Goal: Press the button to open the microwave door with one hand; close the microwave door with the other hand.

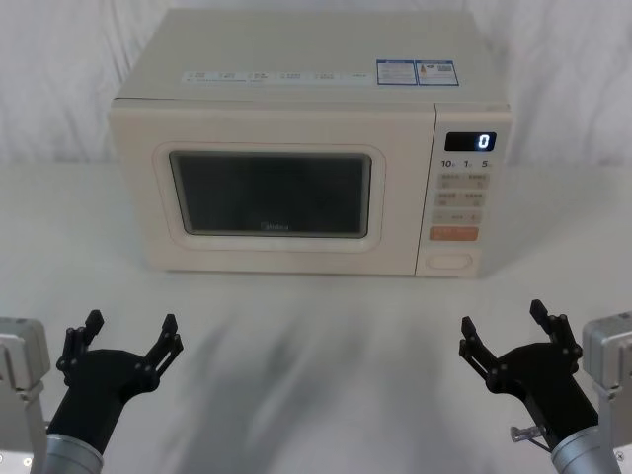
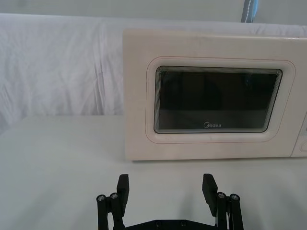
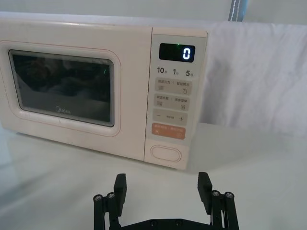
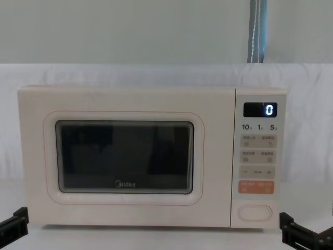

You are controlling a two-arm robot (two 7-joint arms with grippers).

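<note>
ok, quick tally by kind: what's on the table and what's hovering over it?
Microwave: 1, microwave door shut, button unpressed
Grippers: 2, left gripper and right gripper, both open, short of the microwave
Table: 1
Total: 4
</note>
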